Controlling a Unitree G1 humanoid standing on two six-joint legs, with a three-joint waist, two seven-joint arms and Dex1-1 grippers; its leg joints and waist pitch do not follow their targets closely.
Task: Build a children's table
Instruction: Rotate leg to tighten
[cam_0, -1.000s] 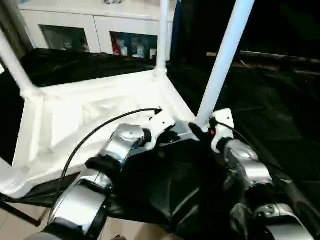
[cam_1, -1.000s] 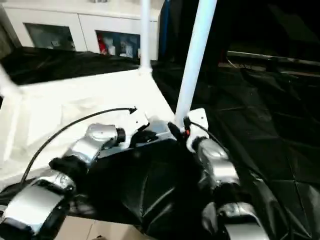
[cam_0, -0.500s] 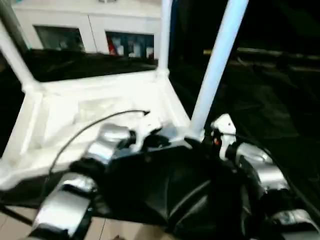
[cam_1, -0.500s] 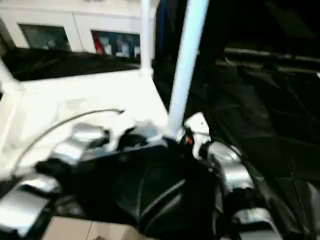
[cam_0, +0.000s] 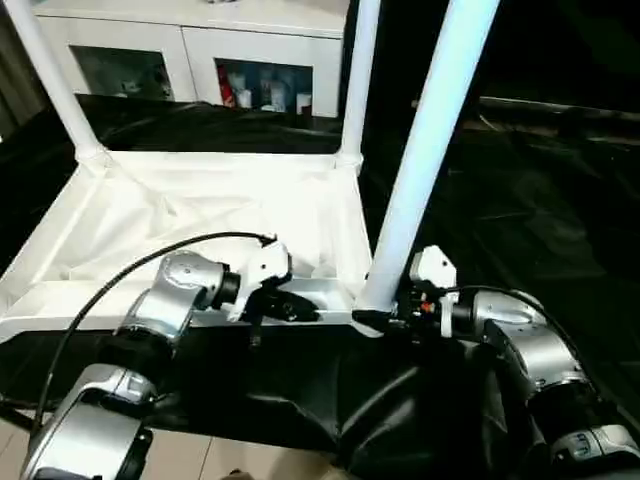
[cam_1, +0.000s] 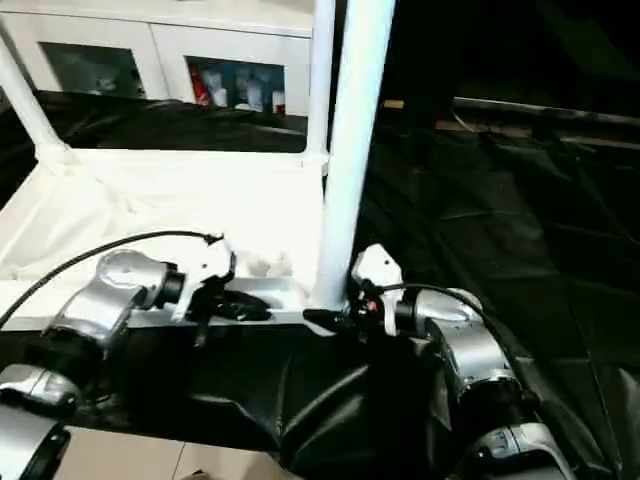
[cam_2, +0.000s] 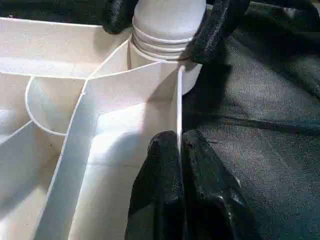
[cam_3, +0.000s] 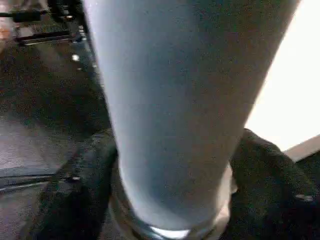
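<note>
While my two silver forearms reach forward over the black-draped work table (cam_0: 520, 210), my left gripper (cam_2: 180, 145) sits nearest, its two black fingers pressed narrow together on the thin near wall of the tabletop (cam_0: 200, 220), pinching that white rim between them. From my left wrist I see the rim run straight on from my fingertips to the round corner socket (cam_2: 167, 62), just beyond, where ribs meet under the upturned top.

At that same near corner my right gripper (cam_0: 385, 322) comes in from the other side. Its black fingers (cam_3: 270, 185) stand wide and lie on either side of the base of the nearest leg (cam_0: 425, 150), touching it; the ridged foot of the tube stands in the socket between them. So both my grippers meet at one corner, left on the rim, right around the leg, close beside each other.

That leg stands upright, leaning slightly to my right, up past the picture's top edge. Farther off, a second leg (cam_0: 357, 80) stands upright in the far corner on my right, and a third leg (cam_0: 50, 80) rises tilted from the far corner on my left. The tabletop lies underside up on the black cloth, spreading away to my left and ahead. Beyond it stands a white cabinet (cam_0: 190, 50) with glass doors
</note>
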